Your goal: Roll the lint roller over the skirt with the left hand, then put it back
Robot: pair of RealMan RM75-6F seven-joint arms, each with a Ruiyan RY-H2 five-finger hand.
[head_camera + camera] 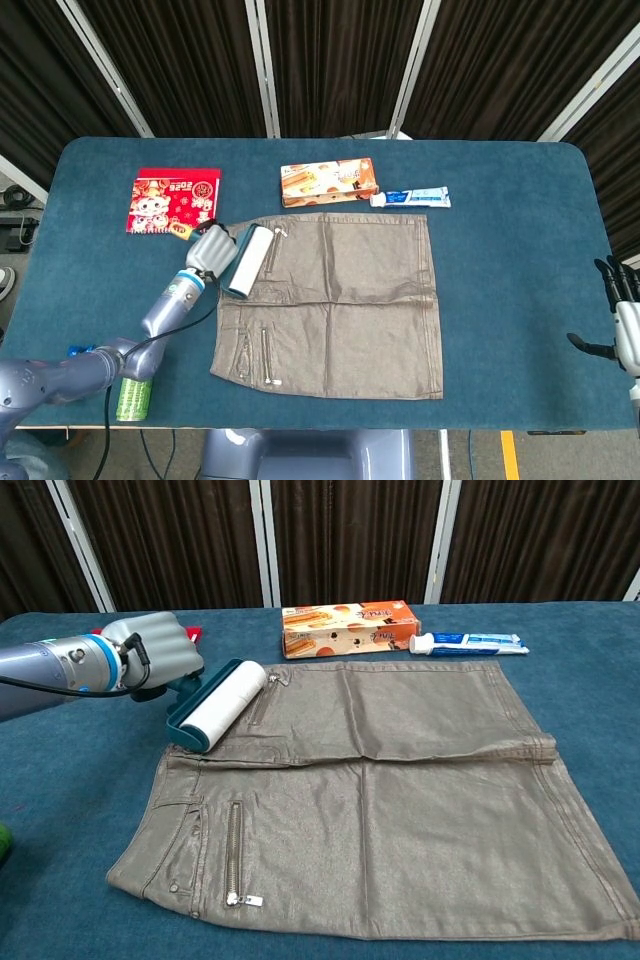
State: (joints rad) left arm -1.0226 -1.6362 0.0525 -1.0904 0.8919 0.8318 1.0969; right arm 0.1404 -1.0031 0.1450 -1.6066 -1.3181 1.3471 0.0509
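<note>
A brown-grey skirt (340, 300) (400, 790) lies flat in the middle of the blue table. My left hand (210, 250) (150, 660) grips the handle of the lint roller (250, 260) (215, 705), a white roll in a teal frame. The roller sits at the skirt's upper left edge, over the waistband corner. My right hand (622, 325) shows only at the far right edge of the head view, off the table; its fingers are too small to read.
A red booklet (174, 200) lies behind my left hand. An orange snack box (328, 182) (348, 628) and a toothpaste tube (410, 198) (468, 643) lie behind the skirt. A green can (132, 396) and a small blue item (78, 352) sit near the front left edge.
</note>
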